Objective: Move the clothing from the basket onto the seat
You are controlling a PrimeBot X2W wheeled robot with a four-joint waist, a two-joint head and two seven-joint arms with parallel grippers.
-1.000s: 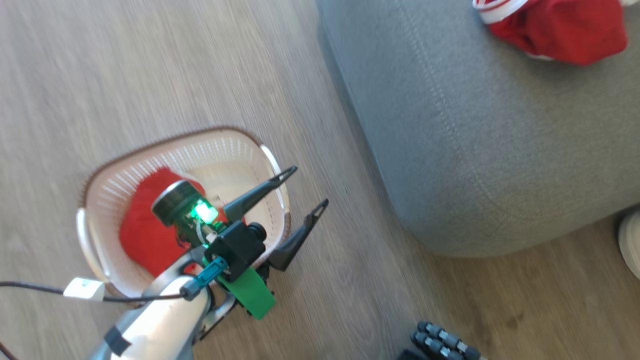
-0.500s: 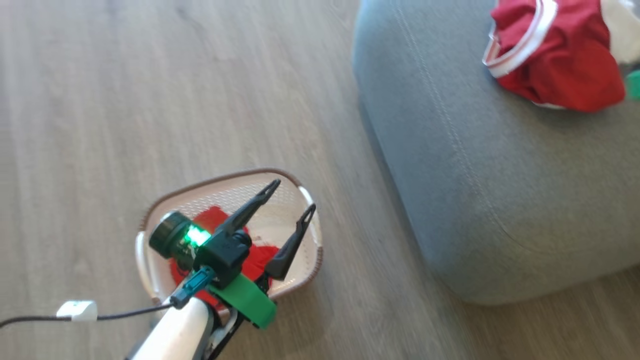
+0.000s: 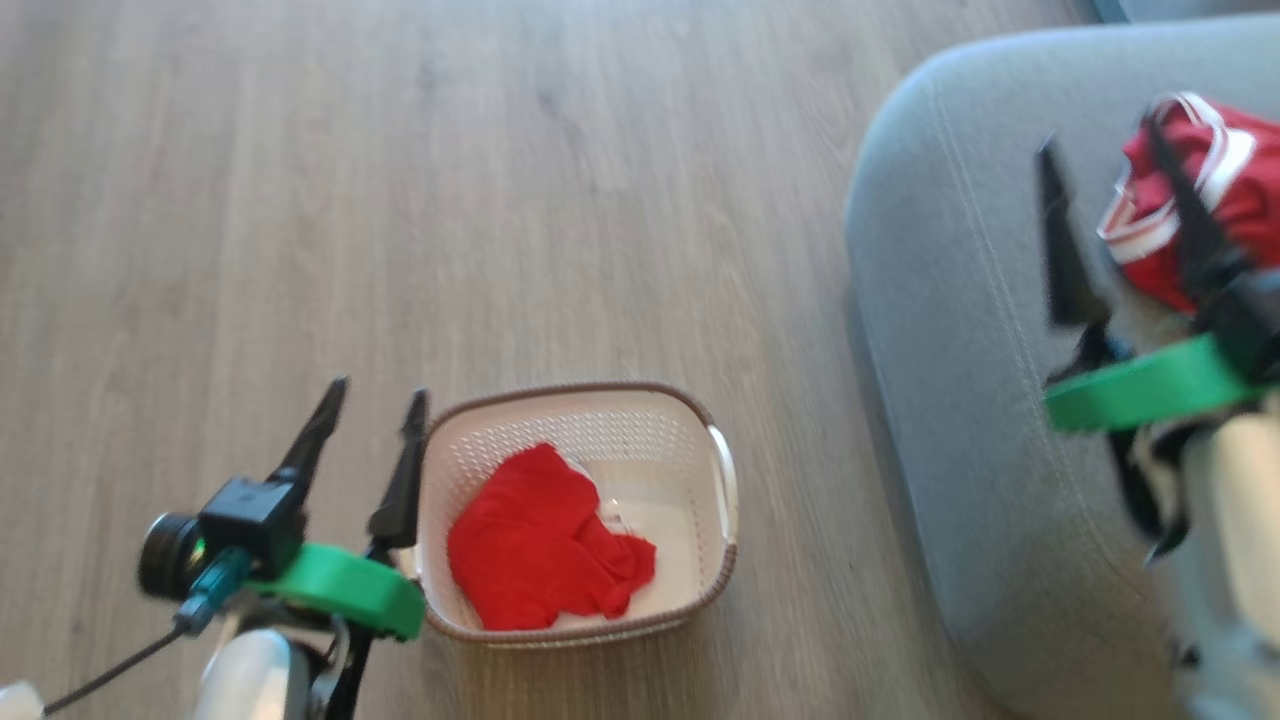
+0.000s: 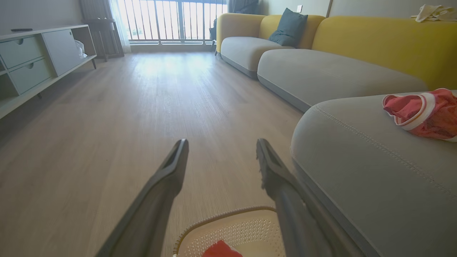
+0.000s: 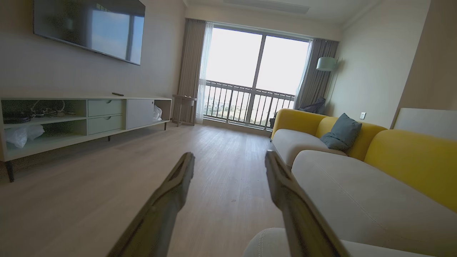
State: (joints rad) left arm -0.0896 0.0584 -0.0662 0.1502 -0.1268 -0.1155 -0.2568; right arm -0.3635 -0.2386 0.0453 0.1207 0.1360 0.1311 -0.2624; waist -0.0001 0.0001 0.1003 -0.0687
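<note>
The cream basket point(image 3: 640, 430) stands on the wood floor with a red piece of clothing point(image 3: 545, 545) crumpled inside. My left gripper point(image 3: 377, 395) is open and empty, just left of the basket's rim, its fingers apart from it. In the left wrist view this gripper point(image 4: 222, 142) points along the floor above the basket's rim point(image 4: 228, 216). The grey seat point(image 3: 960, 350) is at the right, and on it lies a red garment with white trim point(image 3: 1225, 190). My right gripper point(image 3: 1100, 135), blurred, hovers open over the seat beside that garment.
A long sofa with yellow backs point(image 4: 371, 43) and a dark cushion point(image 4: 289, 26) runs along the right. A low TV cabinet point(image 5: 82, 117) lines the left wall, with a balcony window point(image 5: 250, 71) beyond. Bare wood floor point(image 3: 400, 200) lies left of and beyond the basket.
The head camera has swung. My left gripper, earlier over the basket, is now beside its left rim. My right gripper has come into view over the seat.
</note>
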